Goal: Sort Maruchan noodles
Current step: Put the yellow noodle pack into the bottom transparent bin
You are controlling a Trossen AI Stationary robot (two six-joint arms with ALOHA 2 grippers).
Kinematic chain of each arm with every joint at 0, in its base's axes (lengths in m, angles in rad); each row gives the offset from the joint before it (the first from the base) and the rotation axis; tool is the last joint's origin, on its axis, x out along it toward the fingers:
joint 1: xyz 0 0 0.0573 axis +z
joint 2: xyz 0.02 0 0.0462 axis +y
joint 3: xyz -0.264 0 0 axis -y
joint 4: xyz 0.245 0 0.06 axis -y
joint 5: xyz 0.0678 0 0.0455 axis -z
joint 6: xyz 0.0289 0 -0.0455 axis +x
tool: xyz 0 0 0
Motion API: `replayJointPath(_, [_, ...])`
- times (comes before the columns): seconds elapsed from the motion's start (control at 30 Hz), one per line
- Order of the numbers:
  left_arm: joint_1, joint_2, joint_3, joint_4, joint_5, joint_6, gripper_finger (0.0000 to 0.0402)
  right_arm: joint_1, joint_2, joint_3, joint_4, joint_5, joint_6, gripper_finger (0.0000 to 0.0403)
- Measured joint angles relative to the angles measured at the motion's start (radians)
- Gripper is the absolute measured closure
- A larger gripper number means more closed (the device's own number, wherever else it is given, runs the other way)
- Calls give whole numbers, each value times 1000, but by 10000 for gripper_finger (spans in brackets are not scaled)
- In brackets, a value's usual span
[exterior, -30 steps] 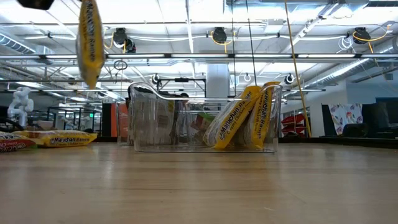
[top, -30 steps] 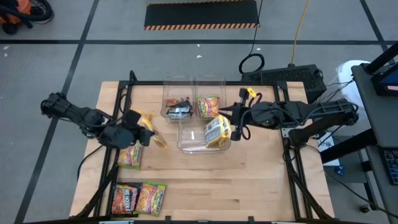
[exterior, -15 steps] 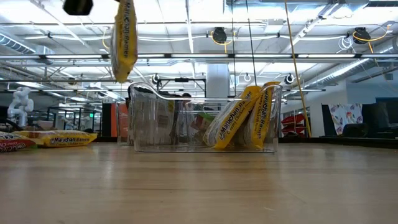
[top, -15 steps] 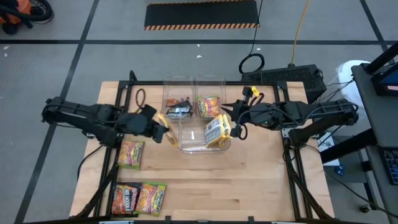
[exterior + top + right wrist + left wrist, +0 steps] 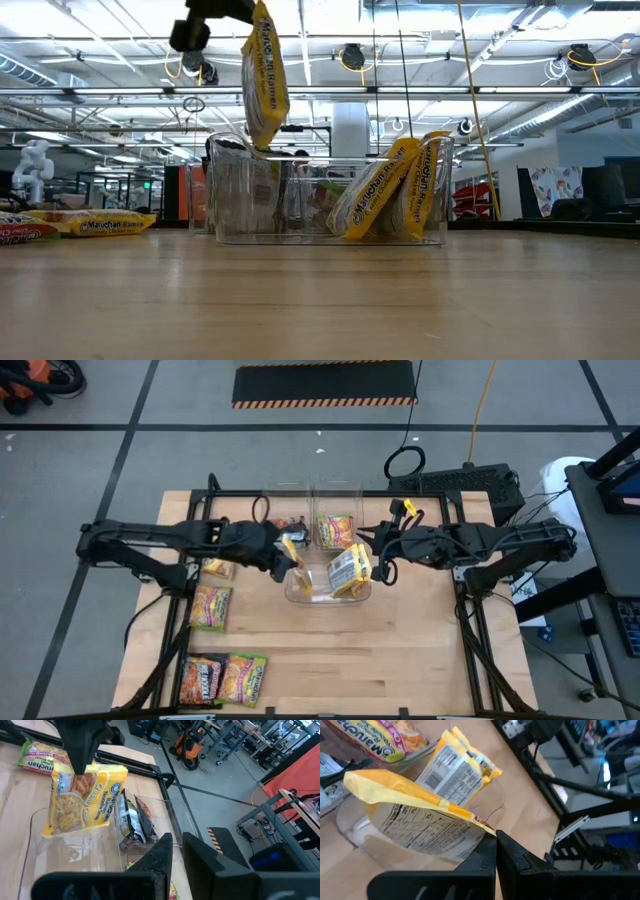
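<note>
A yellow Maruchan noodle packet (image 5: 262, 75) hangs from my left gripper (image 5: 495, 837), which is shut on it over the left end of the near clear bin (image 5: 310, 596). That bin holds two yellow packets (image 5: 348, 570) leaning on its right wall. My right gripper (image 5: 376, 562) hovers just right of that bin, its fingers a narrow gap apart around nothing (image 5: 177, 842). More packets lie flat on the table's left: a yellowish one (image 5: 217, 568), a green one (image 5: 210, 607), and an orange-red (image 5: 200, 680) and a green one (image 5: 245, 678) near the front. My left gripper pinches the yellow packet between its two fingers at one corner of its upper end (image 5: 482, 825). The fingers slant down from the table's left. The packet hangs below them, upright and clear of the table, its lower end (image 5: 257, 143) at about the height of the bin's rim.
Two smaller clear bins stand behind the near one. The left one (image 5: 287, 536) holds dark packets, the right one (image 5: 336, 530) a green and orange one. A black frame (image 5: 210, 495) runs along the table's edges. Bare wood lies in front of the bins.
My left gripper has swung toward the table's right, carrying the yellow packet from left of the bins to above the near bin's left end, and its wrist has rolled on the way. The packet has stayed hanging from the shut fingers.
</note>
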Motion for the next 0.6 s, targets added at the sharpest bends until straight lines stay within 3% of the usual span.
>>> replayJointPath(0.6, [158, 197, -1, 30, 243, 165, 402, 0, 0, 0, -38, 0, 24, 362])
